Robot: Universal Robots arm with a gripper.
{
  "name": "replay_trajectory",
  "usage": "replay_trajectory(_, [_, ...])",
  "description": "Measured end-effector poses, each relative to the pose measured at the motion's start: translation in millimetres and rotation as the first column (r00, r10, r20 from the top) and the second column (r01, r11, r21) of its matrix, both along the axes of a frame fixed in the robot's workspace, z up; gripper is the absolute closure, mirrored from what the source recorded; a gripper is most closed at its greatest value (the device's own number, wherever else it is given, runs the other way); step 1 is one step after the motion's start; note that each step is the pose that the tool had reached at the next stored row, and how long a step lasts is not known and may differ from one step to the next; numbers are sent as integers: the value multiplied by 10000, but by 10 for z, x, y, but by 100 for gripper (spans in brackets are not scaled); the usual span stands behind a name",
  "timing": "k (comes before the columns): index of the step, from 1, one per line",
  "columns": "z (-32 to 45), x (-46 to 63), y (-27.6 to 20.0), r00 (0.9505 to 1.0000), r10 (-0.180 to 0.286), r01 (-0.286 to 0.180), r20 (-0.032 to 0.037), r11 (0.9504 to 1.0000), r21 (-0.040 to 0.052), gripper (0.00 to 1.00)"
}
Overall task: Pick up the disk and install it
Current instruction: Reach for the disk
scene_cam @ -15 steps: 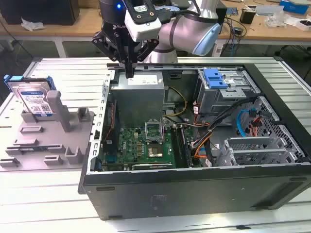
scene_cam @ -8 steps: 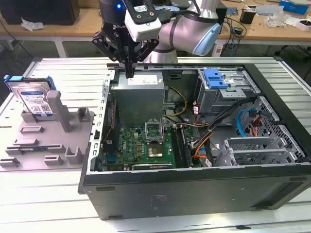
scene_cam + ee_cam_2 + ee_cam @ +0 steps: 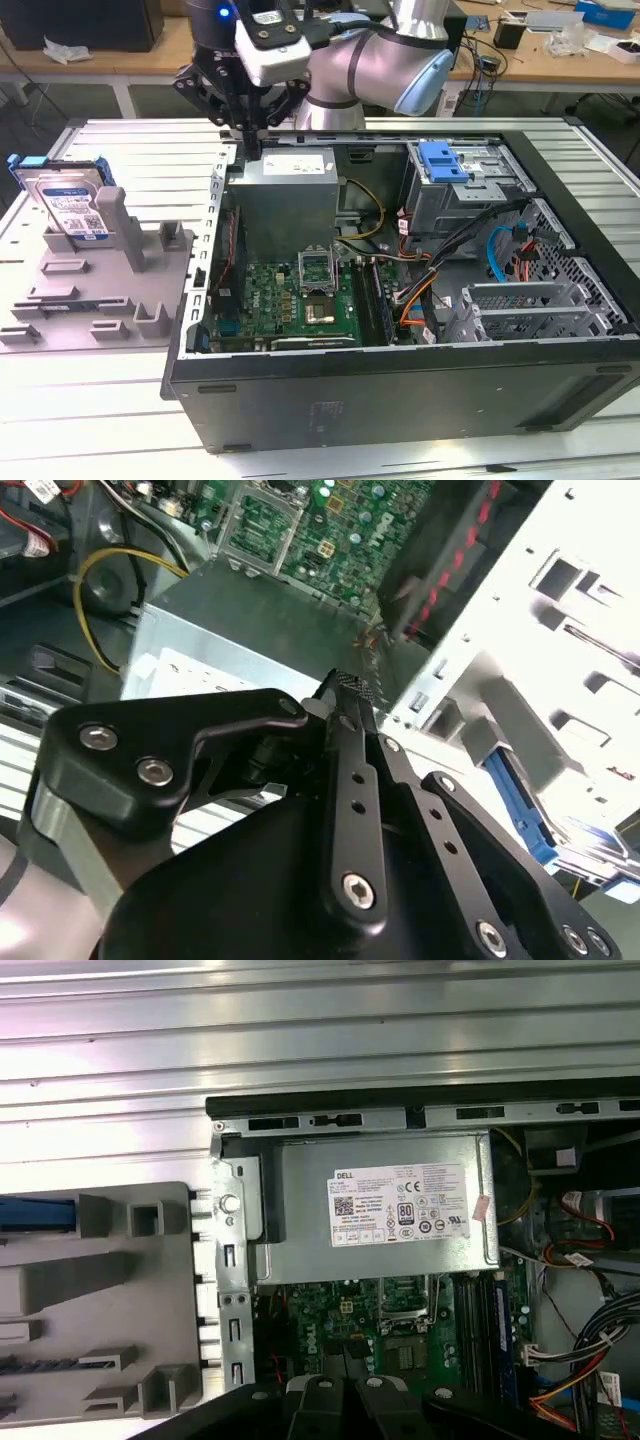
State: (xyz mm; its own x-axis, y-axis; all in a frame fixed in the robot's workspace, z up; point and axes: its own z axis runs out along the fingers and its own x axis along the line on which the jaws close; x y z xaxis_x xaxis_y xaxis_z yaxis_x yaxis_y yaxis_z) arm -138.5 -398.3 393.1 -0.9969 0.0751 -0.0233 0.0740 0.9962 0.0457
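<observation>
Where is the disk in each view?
Exterior view: the disk leans against the grey tray's post, at the exterior view's left.
First wrist view: its blue edge, beside the tray's posts.
Second wrist view: its blue edge, against the bright tray.
Shared landmark: the power supply.

Printed white label (image 3: 398,1205) on power supply (image 3: 300,1235), barcode label (image 3: 82,216) on disk (image 3: 52,188), fine print unreadable
</observation>
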Motion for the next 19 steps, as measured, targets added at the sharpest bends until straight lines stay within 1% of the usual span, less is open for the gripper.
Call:
replay_trajectory(2, [0,-161,18,10000,0,0,0,10000,0,89])
replay_trajectory(4, [0,-243,31,10000,-3,3,0,10000,0,89])
replay_trajectory(7, [0,-408,62,10000,-3,3,0,10000,0,89])
replay_trajectory(8, [0,-447,70,10000,0,0,0,10000,0,89])
replay_trajectory(10, [-1,-565,99,10000,-2,2,0,10000,0,89])
replay_trajectory(11, [-1,-599,109,10000,0,0,0,10000,-1,89])
replay_trajectory(12, [-2,-673,129,10000,-4,4,1,10000,0,89])
replay_trajectory(14, [-2,-742,150,10000,0,0,0,10000,0,89])
replay_trajectory(17, [-4,-939,215,10000,-3,3,0,10000,0,89])
replay_trajectory(19, [-6,-1005,236,10000,-1,1,0,10000,0,89])
